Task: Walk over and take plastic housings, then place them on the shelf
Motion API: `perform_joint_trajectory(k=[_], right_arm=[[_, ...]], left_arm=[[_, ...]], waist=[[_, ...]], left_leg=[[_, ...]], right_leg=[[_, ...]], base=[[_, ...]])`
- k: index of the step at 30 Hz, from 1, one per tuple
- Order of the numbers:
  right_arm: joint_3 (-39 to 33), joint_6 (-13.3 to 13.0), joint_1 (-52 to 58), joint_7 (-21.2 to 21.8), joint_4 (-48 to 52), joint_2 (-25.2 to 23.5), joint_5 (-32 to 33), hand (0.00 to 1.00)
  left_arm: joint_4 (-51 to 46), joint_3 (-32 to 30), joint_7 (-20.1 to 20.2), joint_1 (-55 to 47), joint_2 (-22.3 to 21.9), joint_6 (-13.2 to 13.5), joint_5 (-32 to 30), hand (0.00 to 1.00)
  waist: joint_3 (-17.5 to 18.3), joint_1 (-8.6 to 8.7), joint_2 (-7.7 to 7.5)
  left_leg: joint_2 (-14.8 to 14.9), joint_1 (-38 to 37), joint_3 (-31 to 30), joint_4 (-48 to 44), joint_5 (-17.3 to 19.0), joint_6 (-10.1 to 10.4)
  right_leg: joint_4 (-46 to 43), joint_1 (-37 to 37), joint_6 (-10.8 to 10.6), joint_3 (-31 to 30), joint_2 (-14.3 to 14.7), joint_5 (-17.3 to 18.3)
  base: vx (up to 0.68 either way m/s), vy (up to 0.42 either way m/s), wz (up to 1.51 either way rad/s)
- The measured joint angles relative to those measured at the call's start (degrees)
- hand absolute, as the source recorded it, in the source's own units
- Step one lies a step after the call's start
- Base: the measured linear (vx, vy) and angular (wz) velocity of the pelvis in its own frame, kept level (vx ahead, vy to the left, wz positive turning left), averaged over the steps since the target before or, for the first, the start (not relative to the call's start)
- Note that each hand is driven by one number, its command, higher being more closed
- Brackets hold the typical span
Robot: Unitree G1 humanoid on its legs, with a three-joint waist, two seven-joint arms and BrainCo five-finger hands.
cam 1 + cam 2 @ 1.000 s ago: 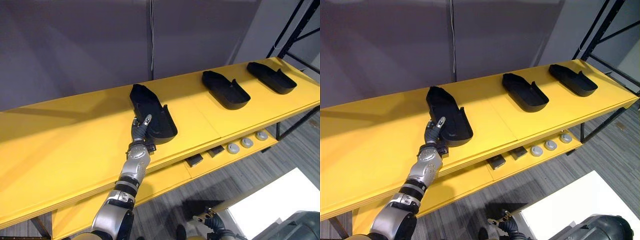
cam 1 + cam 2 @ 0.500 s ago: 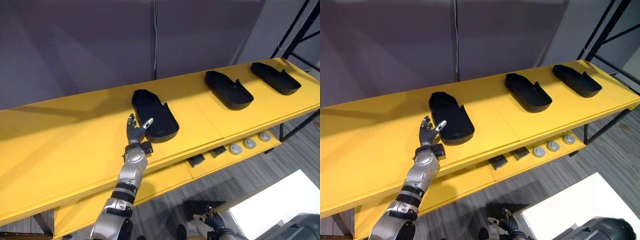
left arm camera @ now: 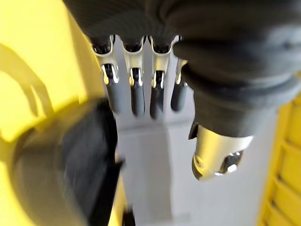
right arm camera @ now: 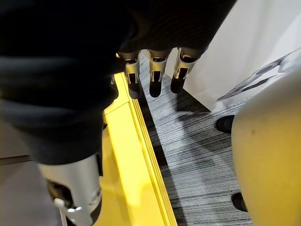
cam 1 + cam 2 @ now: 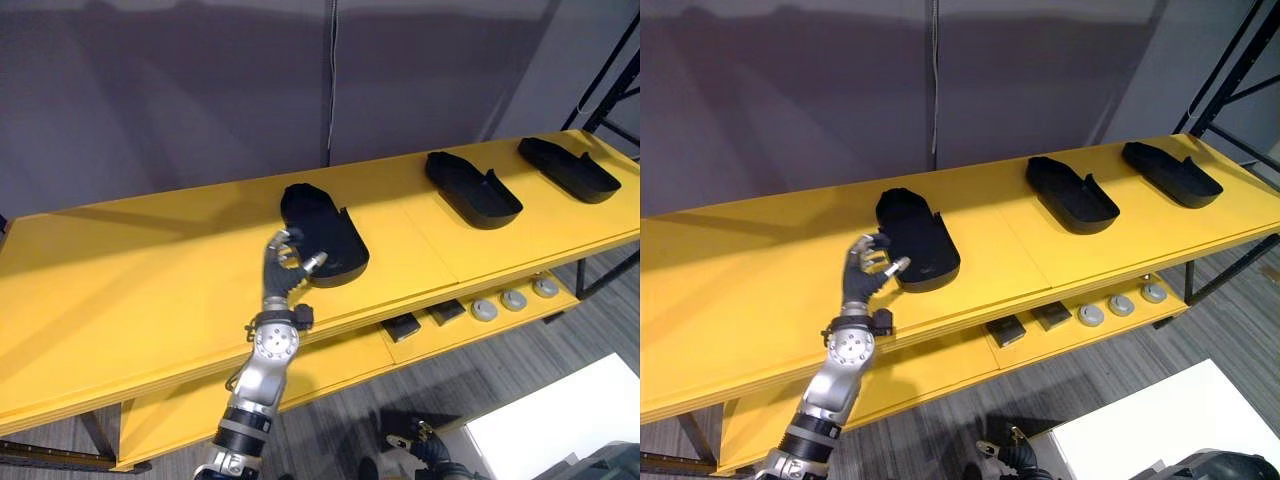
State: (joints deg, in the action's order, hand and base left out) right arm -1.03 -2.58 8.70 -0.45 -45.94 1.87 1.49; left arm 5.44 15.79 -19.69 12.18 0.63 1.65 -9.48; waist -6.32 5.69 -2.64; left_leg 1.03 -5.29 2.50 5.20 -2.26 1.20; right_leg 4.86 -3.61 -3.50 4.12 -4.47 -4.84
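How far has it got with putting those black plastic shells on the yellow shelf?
Three housings, left, middle and right, already lie on the shelf. Nothing is in hand: the left hand hovers open beside the left one, the right hand hangs open. Whether more remain to fetch cannot be seen.

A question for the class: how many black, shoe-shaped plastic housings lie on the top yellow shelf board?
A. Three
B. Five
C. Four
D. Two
A: the top yellow shelf board carries three in a row, the left black plastic housing, the middle housing and the right housing.
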Motion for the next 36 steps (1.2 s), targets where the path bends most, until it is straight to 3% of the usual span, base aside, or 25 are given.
perform_joint_trajectory(k=[9,17,23,26,36], right_arm=[[0.0,-0.7,-0.1,0.0,-0.6,0.0,0.2,0.00],[0.0,-0.9,-0.2,0.0,-0.7,0.0,0.2,0.00],[0.0,-0.9,-0.4,-0.1,-0.7,0.0,0.2,0.00],[0.0,-0.9,-0.9,0.0,-0.7,0.0,0.2,0.00],[0.1,-0.9,-1.3,0.0,-0.7,-0.4,0.2,0.00]], left_arm=[[1.1,6.4,6.0,-2.4,0.5,1.8,-4.4,1.00],[9.2,10.0,6.5,0.2,0.5,2.0,-10.2,1.00],[13.7,9.2,6.1,4.2,0.5,1.0,-11.1,1.00],[16.3,8.0,5.7,5.6,0.5,0.0,-11.2,1.00],[19.0,2.7,3.7,9.4,0.5,-1.8,-12.3,1.00]], waist=[[0.0,-0.20,0.02],[0.1,0.26,0.00],[0.0,0.66,-0.01],[0.0,1.93,-0.02],[-0.1,2.30,0.14]], left_leg=[[0.1,0.0,0.4,0.0,0.2,0.3],[0.1,0.2,0.6,0.0,0.4,0.4],[0.5,0.2,2.1,0.0,0.8,0.9],[0.7,1.0,2.4,-0.1,0.8,0.8],[1.0,0.9,3.6,-0.2,1.2,1.1]], right_leg=[[0.1,0.2,-0.2,-0.3,0.1,0.2],[0.2,0.5,-0.3,-0.4,0.1,0.2],[0.4,1.2,-0.3,-1.9,0.4,0.2],[0.3,2.2,-0.2,-2.1,0.7,0.1],[0.2,2.6,-0.1,-3.2,1.0,0.0]], base=[[0.00,0.000,0.00],[0.00,0.000,0.00],[0.00,0.005,-0.11],[0.00,0.002,-0.08],[0.01,0.005,-0.06]])
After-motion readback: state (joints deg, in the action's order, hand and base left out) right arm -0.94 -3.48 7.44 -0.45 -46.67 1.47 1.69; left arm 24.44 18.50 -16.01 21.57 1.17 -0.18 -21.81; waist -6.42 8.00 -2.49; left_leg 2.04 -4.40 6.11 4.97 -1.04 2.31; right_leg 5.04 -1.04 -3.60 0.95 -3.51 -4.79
